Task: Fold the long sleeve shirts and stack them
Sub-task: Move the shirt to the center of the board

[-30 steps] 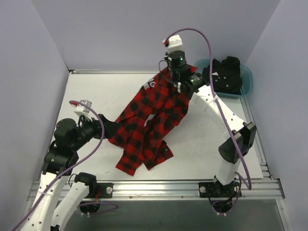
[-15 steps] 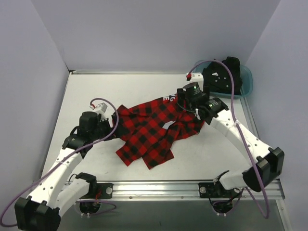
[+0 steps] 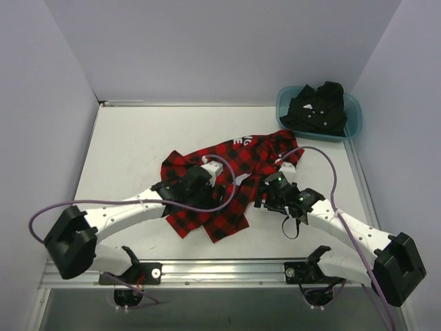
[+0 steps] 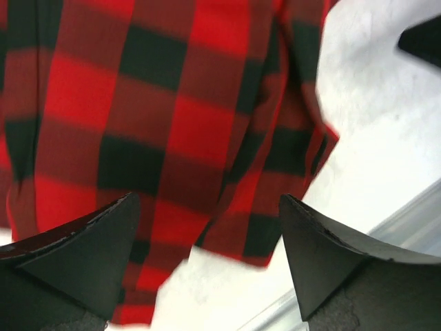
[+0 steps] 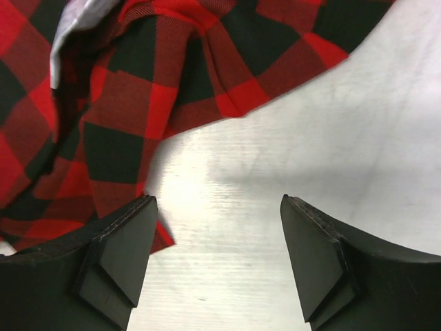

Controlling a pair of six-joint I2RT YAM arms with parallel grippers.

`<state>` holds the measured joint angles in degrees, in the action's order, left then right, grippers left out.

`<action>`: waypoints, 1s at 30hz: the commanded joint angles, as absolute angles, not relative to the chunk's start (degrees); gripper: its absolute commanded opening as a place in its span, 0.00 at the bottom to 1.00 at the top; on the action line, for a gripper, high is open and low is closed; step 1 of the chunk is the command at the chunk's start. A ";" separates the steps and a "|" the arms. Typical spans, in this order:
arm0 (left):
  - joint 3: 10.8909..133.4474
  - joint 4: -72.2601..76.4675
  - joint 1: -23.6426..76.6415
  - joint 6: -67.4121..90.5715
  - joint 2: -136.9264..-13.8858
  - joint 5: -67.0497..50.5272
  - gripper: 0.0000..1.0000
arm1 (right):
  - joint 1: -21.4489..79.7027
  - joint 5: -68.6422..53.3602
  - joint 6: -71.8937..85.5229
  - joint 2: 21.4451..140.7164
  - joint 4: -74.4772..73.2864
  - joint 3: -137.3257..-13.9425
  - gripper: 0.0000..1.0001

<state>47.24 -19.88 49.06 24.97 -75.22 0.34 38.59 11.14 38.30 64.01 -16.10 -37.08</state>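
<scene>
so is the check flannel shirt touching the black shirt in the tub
Apart. Top external view: the plain black shirt sits inside the teal plastic tub; the red-and-black check flannel shirt lies on the table outside its wall.

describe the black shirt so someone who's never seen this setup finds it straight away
Start at the white table and look to its far right corner, where a teal tub sits. The black shirt is bundled inside it. It is plain black with small white marks, unlike the red-and-black check shirt lying crumpled mid-table.
</scene>
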 commanded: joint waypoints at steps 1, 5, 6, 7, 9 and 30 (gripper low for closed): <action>54.66 -13.45 52.12 19.26 -80.76 9.23 0.91 | 37.18 7.39 47.19 60.56 -5.22 -33.94 0.73; 59.93 -12.39 53.26 16.44 -88.48 9.93 0.86 | 33.14 0.54 50.09 59.77 2.54 -29.19 0.73; 60.72 -12.48 53.78 15.83 -89.55 9.93 0.85 | 32.53 0.53 50.88 59.85 3.51 -27.61 0.73; 62.30 -12.48 53.96 15.12 -90.52 9.84 0.84 | 31.56 -2.17 50.98 59.85 5.34 -26.99 0.73; 63.45 -12.22 54.40 14.68 -92.81 10.11 0.84 | 31.03 -3.42 51.06 60.55 6.94 -25.93 0.72; 76.29 -9.75 54.32 13.10 -108.54 14.94 0.54 | 30.67 -5.80 57.22 67.67 22.76 -19.60 0.68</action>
<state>73.23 -11.53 54.63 13.87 -107.35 13.85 31.05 -6.07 56.14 66.76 19.99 -19.49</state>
